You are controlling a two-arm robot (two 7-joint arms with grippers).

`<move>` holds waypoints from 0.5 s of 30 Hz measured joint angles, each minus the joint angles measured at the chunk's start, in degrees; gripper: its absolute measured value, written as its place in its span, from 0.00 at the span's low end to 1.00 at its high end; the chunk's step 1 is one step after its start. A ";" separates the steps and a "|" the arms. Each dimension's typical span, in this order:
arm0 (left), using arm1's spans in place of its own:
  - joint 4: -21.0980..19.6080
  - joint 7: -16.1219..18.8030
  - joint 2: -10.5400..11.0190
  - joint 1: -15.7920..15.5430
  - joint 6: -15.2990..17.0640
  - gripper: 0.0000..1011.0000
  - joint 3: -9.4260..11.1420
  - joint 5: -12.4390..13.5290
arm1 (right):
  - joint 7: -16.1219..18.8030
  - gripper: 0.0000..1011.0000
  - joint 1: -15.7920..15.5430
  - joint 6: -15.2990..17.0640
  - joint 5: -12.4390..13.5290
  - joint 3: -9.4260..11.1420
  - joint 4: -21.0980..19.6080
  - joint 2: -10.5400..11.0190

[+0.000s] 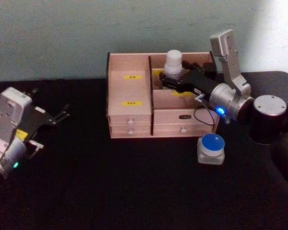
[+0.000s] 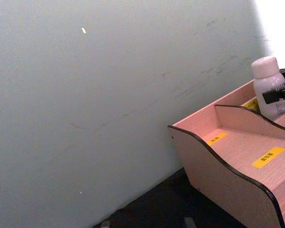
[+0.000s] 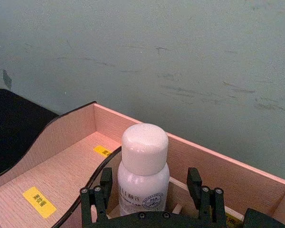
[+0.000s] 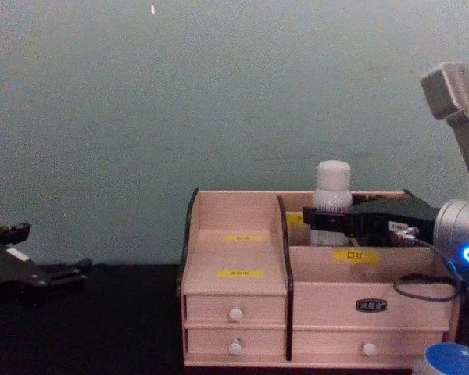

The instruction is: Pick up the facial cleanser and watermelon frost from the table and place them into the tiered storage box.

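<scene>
Where the head view looks down, the right pincer (image 1: 175, 79) brackets the upright facial cleanser (image 1: 173, 61) in the tiered storage box's (image 1: 129, 103) rear right compartment. The watermelon frost (image 1: 211, 148) sits on the tabletop (image 1: 134, 191) near the box's front right corner. The left pincer (image 1: 54, 128) is spread, parked well left.
Right wrist view: fingers (image 3: 194, 183) stand off the cleanser, released.
Chest view: its cap tops the box's rim.

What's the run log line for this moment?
right gripper: open, astride white bottle in tiered storage box rear right compartment | blue-lidded jar: on table | left gripper: parked left
</scene>
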 joint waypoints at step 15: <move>0.00 0.00 0.00 0.00 0.00 0.99 -0.01 0.00 | -0.47 0.99 -2.87 -0.12 -0.23 0.91 -6.34 1.47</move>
